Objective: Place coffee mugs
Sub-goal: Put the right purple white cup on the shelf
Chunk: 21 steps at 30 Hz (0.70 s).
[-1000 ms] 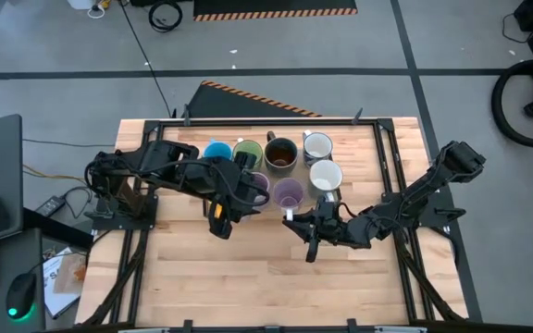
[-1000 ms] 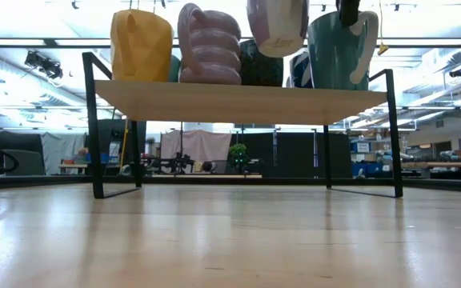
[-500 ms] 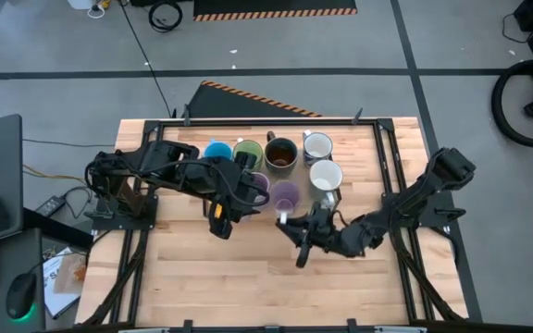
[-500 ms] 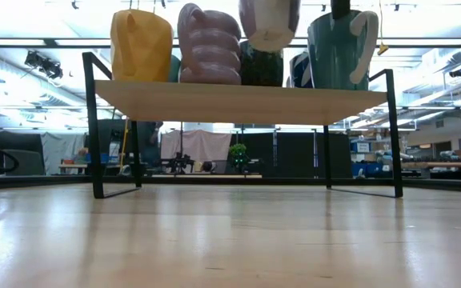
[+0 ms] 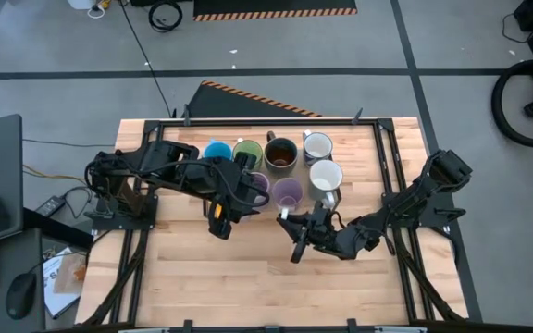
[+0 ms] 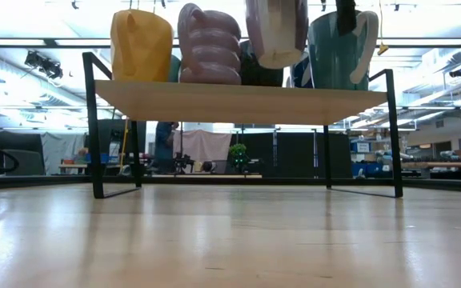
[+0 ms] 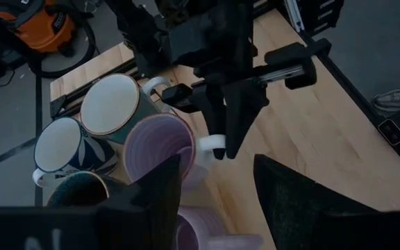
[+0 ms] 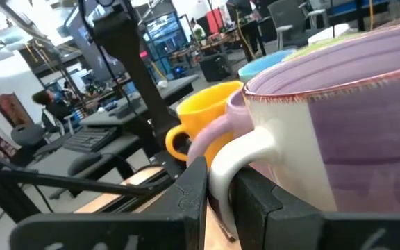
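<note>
Several mugs stand on their bases, clustered on a raised wooden shelf (image 6: 238, 100): blue (image 5: 217, 151), green (image 5: 246, 153), dark brown (image 5: 280, 154), two white (image 5: 317, 145) (image 5: 325, 175), a ribbed purple one (image 6: 209, 44) and a yellow one (image 6: 141, 44). My right gripper (image 5: 291, 222) is shut on the second purple mug (image 5: 288, 194), white outside. My left gripper (image 7: 217, 184) hovers open just left of the purple mugs; its arm hides most of the yellow mug from above. My right gripper pinches the purple mug's white loop handle (image 8: 226, 165) between its two fingers (image 8: 186, 198), coming level from the table's near right. The mug (image 6: 275, 32) is lifted clear of the shelf and tilted.
The shelf's black metal frame (image 6: 93, 128) stands on the table. The mugs fill the shelf from end to end; bare wood (image 5: 248, 277) lies on the near side. A person (image 6: 165, 144) stands in the room behind.
My right gripper has moved toward the table's left while keeping its hold on the purple mug's handle. The mug has shifted above the shelf, tipped further over and come down a little.
</note>
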Tool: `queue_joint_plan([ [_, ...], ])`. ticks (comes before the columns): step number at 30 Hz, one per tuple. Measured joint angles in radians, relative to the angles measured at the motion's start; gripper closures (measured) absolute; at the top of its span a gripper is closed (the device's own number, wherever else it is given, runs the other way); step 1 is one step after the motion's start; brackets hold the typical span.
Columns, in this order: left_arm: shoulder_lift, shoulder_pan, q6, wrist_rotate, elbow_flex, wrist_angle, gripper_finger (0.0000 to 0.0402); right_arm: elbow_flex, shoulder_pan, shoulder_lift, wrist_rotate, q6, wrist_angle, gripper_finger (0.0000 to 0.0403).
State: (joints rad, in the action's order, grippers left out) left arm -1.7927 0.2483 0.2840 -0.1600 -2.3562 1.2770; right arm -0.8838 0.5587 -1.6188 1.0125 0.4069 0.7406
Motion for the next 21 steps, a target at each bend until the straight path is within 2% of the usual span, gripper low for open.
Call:
queue_joint_plan([
  [8,0.000,0.000,0.000,0.000,0.000,0.000,0.0214,0.029,-0.032,0.000,-0.017,0.021,0.000,0.0349],
  [15,0.000,0.002,-0.004,0.000,0.000,0.000,0.0214,0.029,-0.064,0.000,-0.079,0.021,0.000,0.0349],
  [21,0.000,0.002,-0.011,0.002,0.000,0.000,0.0214,0.029,-0.071,0.000,-0.080,0.021,-0.001,0.0347],
])
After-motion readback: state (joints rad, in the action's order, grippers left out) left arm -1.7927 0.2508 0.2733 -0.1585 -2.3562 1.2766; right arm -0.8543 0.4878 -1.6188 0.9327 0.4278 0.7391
